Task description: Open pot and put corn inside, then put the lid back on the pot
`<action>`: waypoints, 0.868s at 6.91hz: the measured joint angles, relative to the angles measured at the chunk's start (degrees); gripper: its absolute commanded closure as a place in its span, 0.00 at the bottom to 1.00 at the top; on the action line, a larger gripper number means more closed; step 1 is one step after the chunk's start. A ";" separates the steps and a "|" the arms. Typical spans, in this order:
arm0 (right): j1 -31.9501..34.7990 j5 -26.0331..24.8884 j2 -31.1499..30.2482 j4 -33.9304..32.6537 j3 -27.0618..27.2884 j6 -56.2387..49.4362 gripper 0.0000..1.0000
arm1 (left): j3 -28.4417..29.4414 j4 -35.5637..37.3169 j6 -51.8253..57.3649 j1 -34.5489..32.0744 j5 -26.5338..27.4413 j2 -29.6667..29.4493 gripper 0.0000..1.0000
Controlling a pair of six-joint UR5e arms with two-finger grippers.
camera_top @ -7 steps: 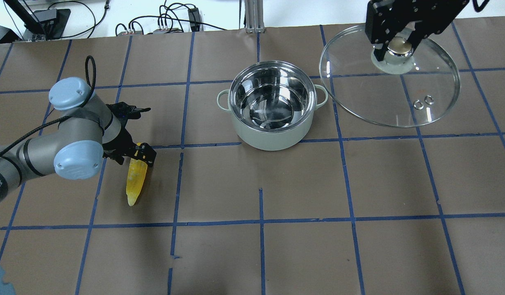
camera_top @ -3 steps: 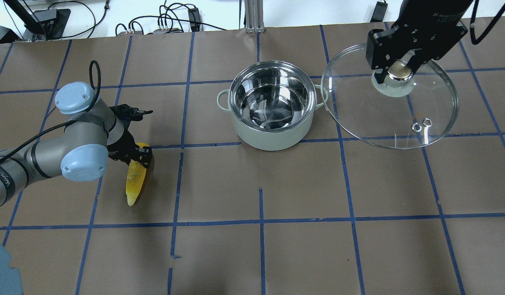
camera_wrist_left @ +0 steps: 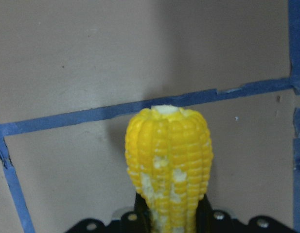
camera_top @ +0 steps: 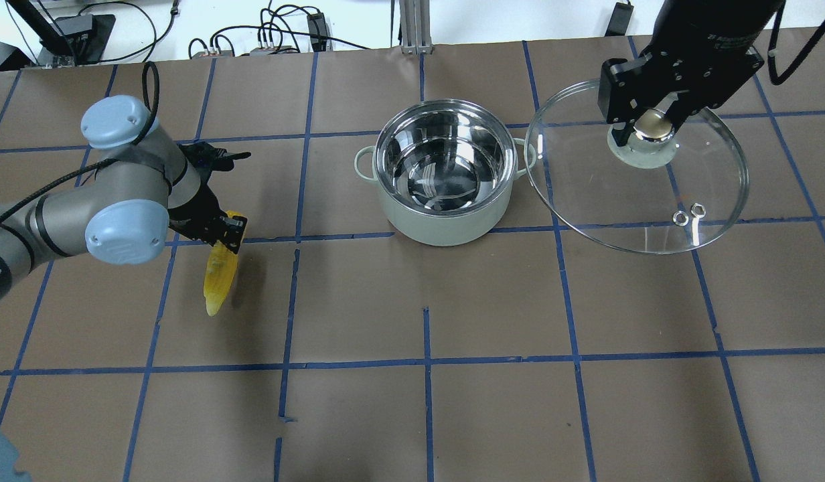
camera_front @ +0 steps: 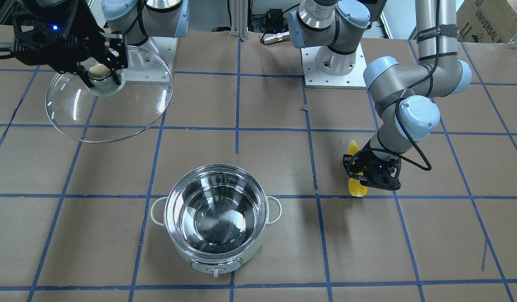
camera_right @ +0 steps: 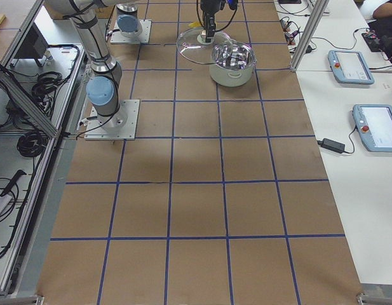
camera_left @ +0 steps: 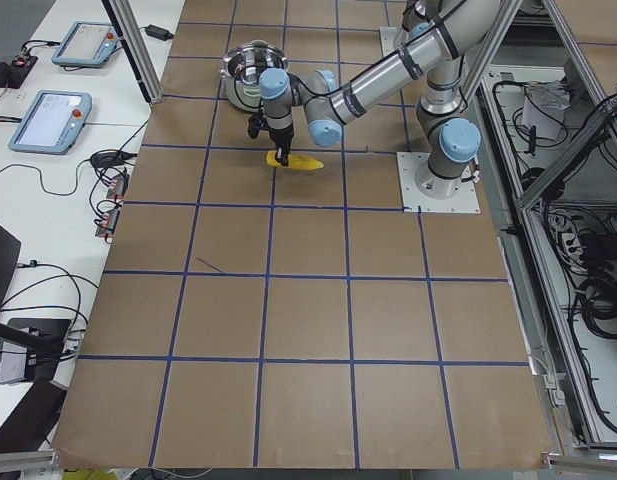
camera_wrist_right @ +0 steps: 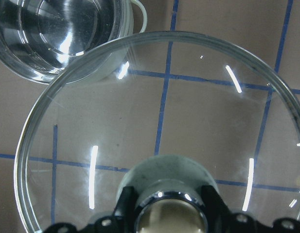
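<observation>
Covering corn end: left fingers

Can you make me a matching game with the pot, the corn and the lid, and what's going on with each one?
Things:
1. round steel-lined mint-white pot
2. yellow tapered corn cob
3. round clear glass lid

What's going on:
A. held by the right gripper, off to one side of the pot
B. standing open and empty on the table
C. pinched at its thick end in the left gripper

Pairs: 1-B, 2-C, 3-A
</observation>
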 measured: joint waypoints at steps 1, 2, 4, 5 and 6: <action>0.00 0.06 -0.12 -0.19 0.45 0.04 0.92 | 6.16 -4.07 -1.87 -3.70 -1.15 -0.42 0.74; 0.00 0.07 -0.24 -0.30 0.75 0.07 0.92 | 12.20 -6.52 -5.70 -7.69 -2.68 -1.44 0.74; -0.02 0.10 -0.96 -1.37 2.56 0.13 0.92 | 24.02 -7.96 -15.18 -16.09 -5.34 -6.37 0.73; -0.06 -0.01 -1.64 -2.48 4.06 0.12 0.92 | 29.77 -8.33 -21.45 -20.25 -5.67 -9.81 0.72; -0.07 -0.11 -2.07 -3.14 4.92 0.09 0.92 | 34.19 -8.94 -26.00 -23.73 -5.64 -12.98 0.71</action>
